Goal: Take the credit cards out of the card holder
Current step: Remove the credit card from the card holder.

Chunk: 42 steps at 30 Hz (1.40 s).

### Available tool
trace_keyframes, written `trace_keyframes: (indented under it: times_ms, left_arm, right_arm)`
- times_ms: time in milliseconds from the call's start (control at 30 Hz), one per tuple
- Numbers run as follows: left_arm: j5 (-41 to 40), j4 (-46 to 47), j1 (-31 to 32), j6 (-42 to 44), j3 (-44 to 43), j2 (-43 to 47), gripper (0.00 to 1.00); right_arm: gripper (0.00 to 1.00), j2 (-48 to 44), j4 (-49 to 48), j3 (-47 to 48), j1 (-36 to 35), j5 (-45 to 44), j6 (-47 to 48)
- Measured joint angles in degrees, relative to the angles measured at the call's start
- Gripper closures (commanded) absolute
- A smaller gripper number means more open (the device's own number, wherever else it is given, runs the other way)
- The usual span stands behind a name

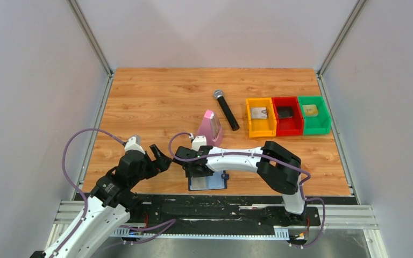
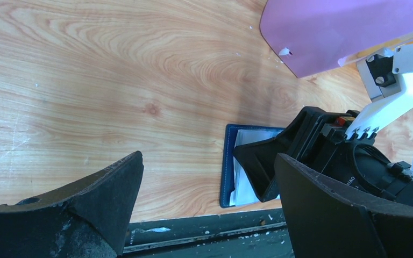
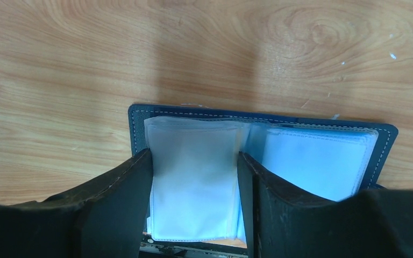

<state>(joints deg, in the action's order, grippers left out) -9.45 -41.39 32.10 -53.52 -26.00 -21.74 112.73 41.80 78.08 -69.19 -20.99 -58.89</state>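
The card holder (image 1: 208, 183) lies open near the table's front edge, its navy cover (image 3: 137, 115) around pale blue-grey sleeves (image 3: 193, 177). No credit cards show in the sleeves; they are hidden. My right gripper (image 1: 194, 171) is low over the holder's left half. In the right wrist view this gripper (image 3: 193, 156) is open, with one finger on each side of the left stack of sleeves. My left gripper (image 1: 161, 158) hovers to the left of the holder. Seen from the left wrist, it (image 2: 208, 157) is wide open with nothing between its fingers, and the holder (image 2: 228, 161) lies ahead.
A pink metronome (image 1: 211, 126) stands just behind the right gripper, and a black microphone (image 1: 226, 109) lies beyond it. Orange (image 1: 261, 130), red (image 1: 287, 131) and green (image 1: 314, 130) bins sit at the back right, each holding a small item. The black front rail (image 2: 193, 231) borders the holder.
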Motion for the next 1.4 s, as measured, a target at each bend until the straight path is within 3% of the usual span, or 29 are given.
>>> trace_keyframes:
  times_ms: [433,567,700,767,967,1400]
  left_arm:
    - [7.48,7.10,0.00,1.31,1.03,-7.21,0.25]
    - [11.45,11.78,0.00,1.38,3.10,-11.19,0.40]
    - [15.32,16.15,0.00,1.38,4.81,-15.78,0.64]
    - [17.03,17.99,0.00,1.51,5.16,-18.27,0.68]
    - [20.48,23.17,0.00,1.77,5.46,-22.86,0.74]
    - [28.68,33.66,0.00,1.97,6.27,-28.68,0.73]
  right_arm:
    - [0.43,-3.87,-6.03,-5.49,0.00,0.57,-0.04]
    - [0.45,-5.99,-9.18,-8.00,0.00,1.14,0.13]
    - [0.48,-7.76,-12.37,-10.97,0.11,1.66,0.33]
    - [0.52,-8.96,-14.47,-12.90,0.42,2.05,0.46]
    - [0.56,-12.44,-18.56,-17.11,1.29,3.41,0.48]
    - [0.57,-17.07,-25.68,-23.69,2.93,6.62,0.50]
